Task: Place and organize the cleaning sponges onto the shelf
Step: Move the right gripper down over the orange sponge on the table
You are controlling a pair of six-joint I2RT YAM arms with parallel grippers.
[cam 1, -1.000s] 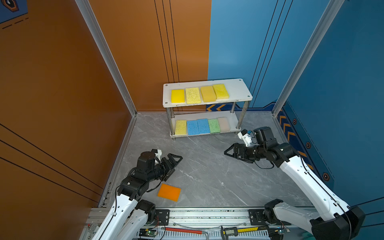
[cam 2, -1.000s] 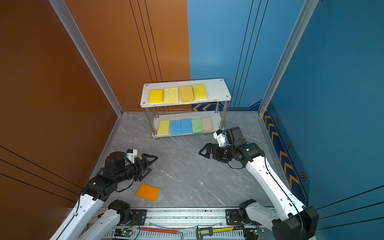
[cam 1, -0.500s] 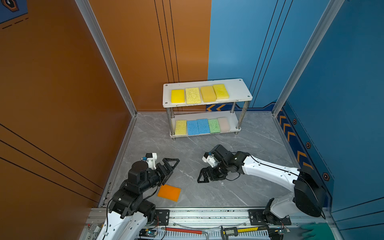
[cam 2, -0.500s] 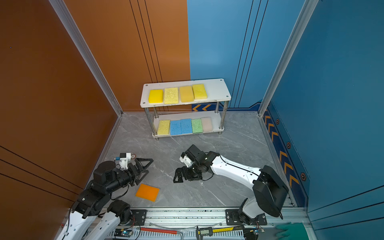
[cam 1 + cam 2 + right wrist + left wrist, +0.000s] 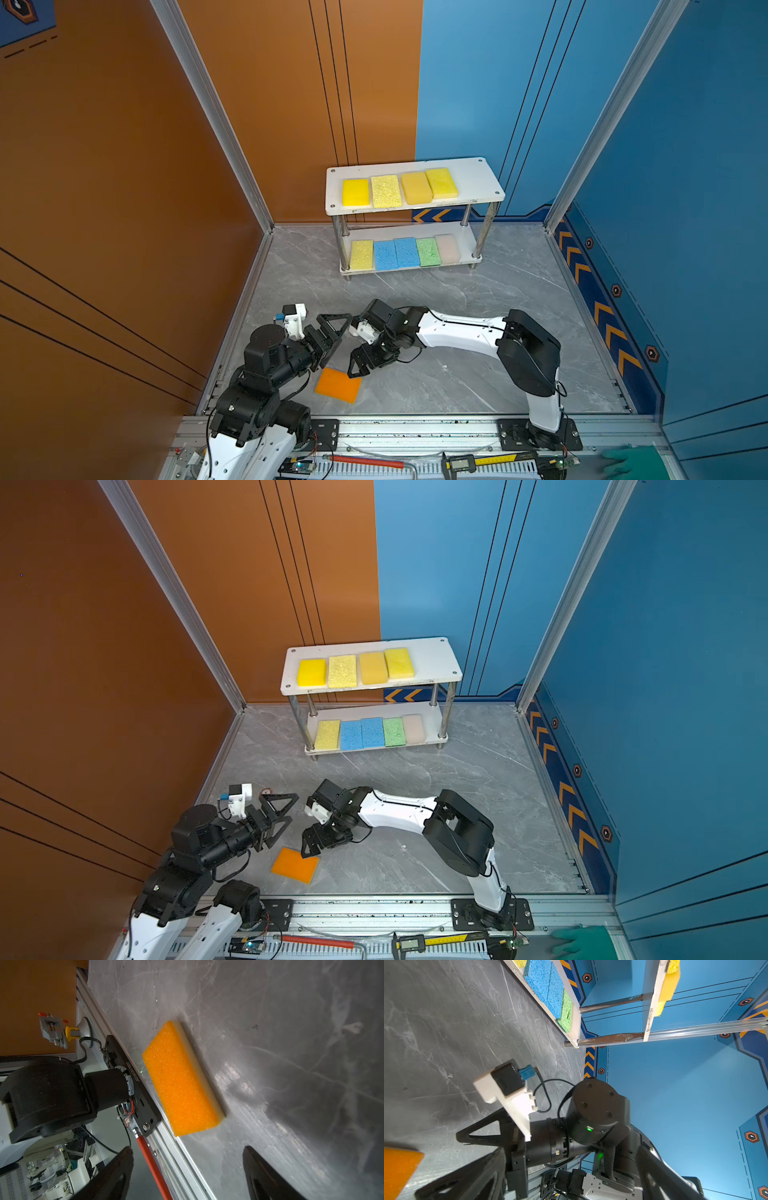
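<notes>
Well, far ahead of both my pairs of fingertips stands the shelf (image 5: 476,183), nine sponges (image 5: 406,252) in two rows on its boards. My right gripper (image 5: 357,374) hangs low over the floor (image 5: 457,374), fingers spread with nothing between them. My left gripper (image 5: 343,328) is close beside it, spread wide too and empty. The orange sponge (image 5: 180,1082) lies flat just beyond my right fingertips.
</notes>
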